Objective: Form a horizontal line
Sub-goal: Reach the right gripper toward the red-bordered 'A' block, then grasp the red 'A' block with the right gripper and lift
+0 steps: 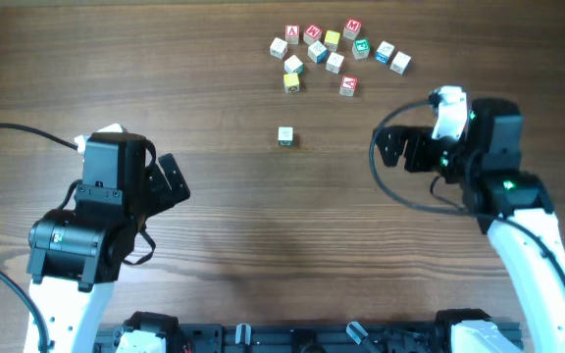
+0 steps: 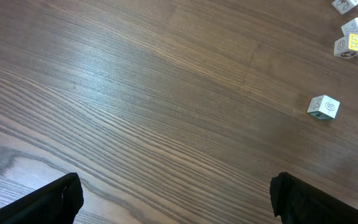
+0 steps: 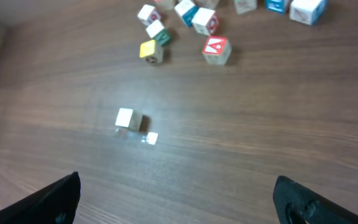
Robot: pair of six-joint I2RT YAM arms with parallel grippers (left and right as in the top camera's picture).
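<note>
- Letter cubes of wood lie unaligned on the brown wood-grain table [image 1: 214, 235], most in a loose cluster [image 1: 336, 47] at its far side.
- Black left gripper [image 1: 173, 178] gapes wide, empty.
- Black right gripper [image 1: 388, 149] gapes wide too, holding nothing.
- Pale green-marked cube [image 1: 284, 136] sits alone between both grippers.
- Yellow cube [image 1: 291, 81] and red-lettered cube [image 1: 348, 86] sit apart at the cluster's near edge.
</note>
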